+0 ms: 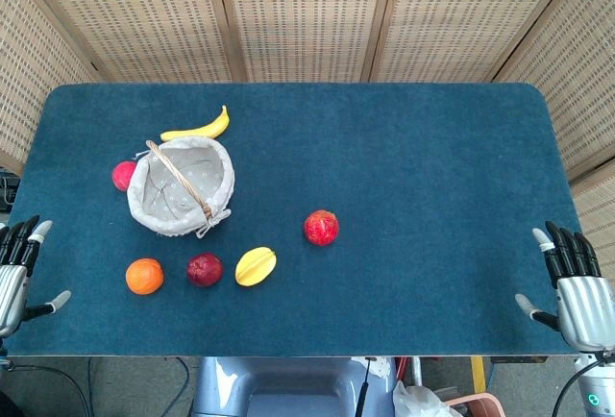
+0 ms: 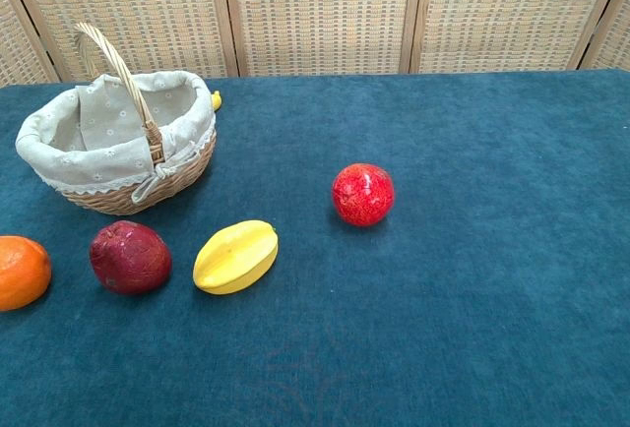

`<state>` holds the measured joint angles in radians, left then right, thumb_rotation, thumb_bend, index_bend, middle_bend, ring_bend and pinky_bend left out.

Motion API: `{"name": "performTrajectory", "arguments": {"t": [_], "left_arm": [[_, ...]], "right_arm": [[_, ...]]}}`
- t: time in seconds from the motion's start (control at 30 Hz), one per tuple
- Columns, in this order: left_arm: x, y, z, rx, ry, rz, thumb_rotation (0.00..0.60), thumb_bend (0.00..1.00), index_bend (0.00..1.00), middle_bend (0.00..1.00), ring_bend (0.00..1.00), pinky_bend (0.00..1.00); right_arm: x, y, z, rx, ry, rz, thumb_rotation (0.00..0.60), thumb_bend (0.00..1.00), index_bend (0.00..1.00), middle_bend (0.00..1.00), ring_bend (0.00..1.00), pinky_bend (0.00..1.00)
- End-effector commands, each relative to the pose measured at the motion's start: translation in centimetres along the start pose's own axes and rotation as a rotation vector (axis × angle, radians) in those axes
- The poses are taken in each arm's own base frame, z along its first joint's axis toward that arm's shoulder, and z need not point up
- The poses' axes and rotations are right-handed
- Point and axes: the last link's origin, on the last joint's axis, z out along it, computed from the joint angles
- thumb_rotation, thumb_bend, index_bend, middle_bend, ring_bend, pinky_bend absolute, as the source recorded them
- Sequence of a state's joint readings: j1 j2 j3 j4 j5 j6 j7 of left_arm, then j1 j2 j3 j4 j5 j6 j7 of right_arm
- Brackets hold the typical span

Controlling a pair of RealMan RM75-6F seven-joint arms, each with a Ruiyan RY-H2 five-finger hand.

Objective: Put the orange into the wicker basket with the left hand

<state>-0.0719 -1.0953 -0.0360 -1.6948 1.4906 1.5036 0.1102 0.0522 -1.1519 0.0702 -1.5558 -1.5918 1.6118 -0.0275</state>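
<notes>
- We see our left hand (image 1: 17, 273) at the frame's left edge, fingers spread, empty, waiting beside the table.
- The orange (image 1: 144, 276) sits lower left, just below the wicker basket (image 1: 181, 186), within our reach.
- Our right hand (image 1: 575, 287) idles, likewise spread, at lower right.

The round orange fruit (image 2: 22, 272) is being cut off by the left edge of the chest view, and the yellow banana (image 2: 216, 101) is showing there only as a tip behind the cloth-lined wicker basket (image 2: 118, 147). In the head view, the small pinkish-red fruit (image 1: 123, 175) is lying partly hidden behind that basket. The left robot hand (image 1: 17, 278) is being cropped at the left edge and the right robot hand (image 1: 573, 287) at the right; the chest view is showing neither.
</notes>
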Motion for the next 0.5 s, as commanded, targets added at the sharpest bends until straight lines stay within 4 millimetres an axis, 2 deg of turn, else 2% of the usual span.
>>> {"name": "performTrajectory", "arguments": {"t": [0.03,0.23,0.4,0.5], "left_arm": [[0.0,0.0,0.0,0.001,0.001,0.003,0.600,0.00,0.00,0.00,0.00,0.00],[-0.9,0.2,0.5,-0.043,-0.045,0.020,0.600,0.00,0.00,0.00,0.00,0.00],[-4.1,-0.6,2.2,-0.029,-0.215,0.016,0.600,0.00,0.00,0.00,0.00,0.00],[-5.2,-0.4,2.9,-0.042,-0.255,-0.008,0.600,0.00,0.00,0.00,0.00,0.00]], "right_arm": [[0.0,0.0,0.0,-0.003,0.001,-0.007,0.600,0.00,0.00,0.00,0.00,0.00],[0.0,-0.1,-0.1,0.000,-0.008,-0.012,0.600,0.00,0.00,0.00,0.00,0.00],[0.1,-0.1,-0.1,-0.007,-0.010,-0.009,0.600,0.00,0.00,0.00,0.00,0.00],[0.2,0.0,-0.1,-0.013,-0.011,-0.010,0.600,0.00,0.00,0.00,0.00,0.00]]}}
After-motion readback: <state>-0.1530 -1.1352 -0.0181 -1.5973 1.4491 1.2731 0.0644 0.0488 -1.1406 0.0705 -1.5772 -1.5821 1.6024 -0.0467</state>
